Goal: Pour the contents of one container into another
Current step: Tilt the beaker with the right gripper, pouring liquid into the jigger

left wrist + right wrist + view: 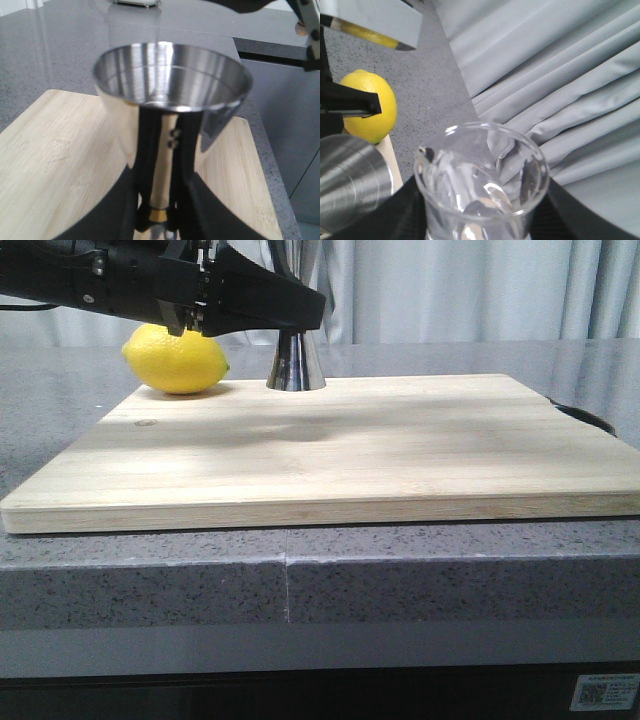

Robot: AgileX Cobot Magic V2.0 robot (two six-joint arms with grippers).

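Note:
The steel jigger [296, 362] is held upright above the wooden board [330, 455]. My left gripper [300, 322] is shut on its narrow waist, so only the lower cone and a bit of the top show in the front view. In the left wrist view the black fingers [125, 210] close on either side of the gold band, and the jigger's open cup [172, 75] fills the view. My right gripper [480, 222] is shut on the clear glass beaker [480, 170], held up close beside the jigger's rim [350, 175]. The right gripper is outside the front view.
A yellow lemon [176, 360] lies on the board's back left corner, just left of the jigger. The board rests on a grey speckled counter [300, 585]. Grey curtains [470, 290] hang behind. A dark object [588, 416] shows past the board's right end.

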